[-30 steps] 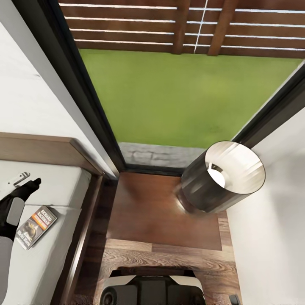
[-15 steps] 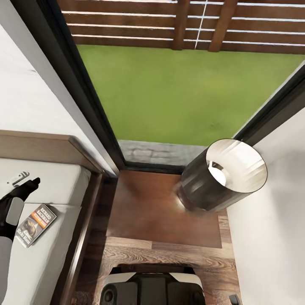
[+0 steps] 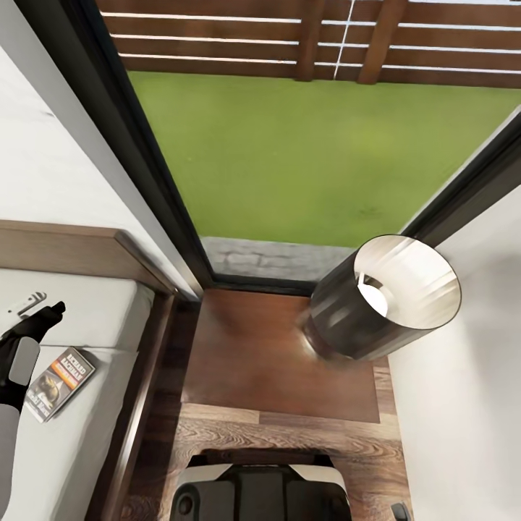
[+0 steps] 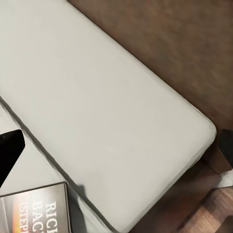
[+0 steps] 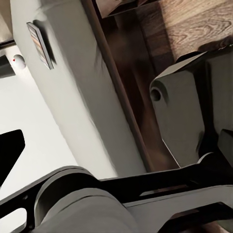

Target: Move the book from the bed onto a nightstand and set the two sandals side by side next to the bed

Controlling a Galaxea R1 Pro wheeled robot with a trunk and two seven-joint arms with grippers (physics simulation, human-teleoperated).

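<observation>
The book [image 3: 61, 381], dark with an orange band, lies flat on the bed's grey mattress [image 3: 94, 325] near its right edge. My left gripper [image 3: 37, 317] hovers just beyond the book towards the headboard. In the left wrist view its black fingertips [image 4: 9, 153] stand far apart, open and holding nothing, with the book [image 4: 36, 211] just below them. The right wrist view shows my right gripper [image 5: 116, 148] open and empty beside my own base, with the book [image 5: 40, 44] far off on the mattress. The nightstand [image 3: 253, 362] stands right of the bed. The sandals are out of view.
A dark cylindrical lamp [image 3: 383, 304] takes up the nightstand's right part. The bed's dark frame [image 3: 145, 391] runs between mattress and nightstand. A tall window [image 3: 304, 145] is straight ahead, with white walls on both sides. My base [image 3: 260, 496] sits on wood floor before the nightstand.
The whole head view has shifted slightly, so the camera moved. The left gripper keeps its place relative to the book, and nothing was taken hold of or let go.
</observation>
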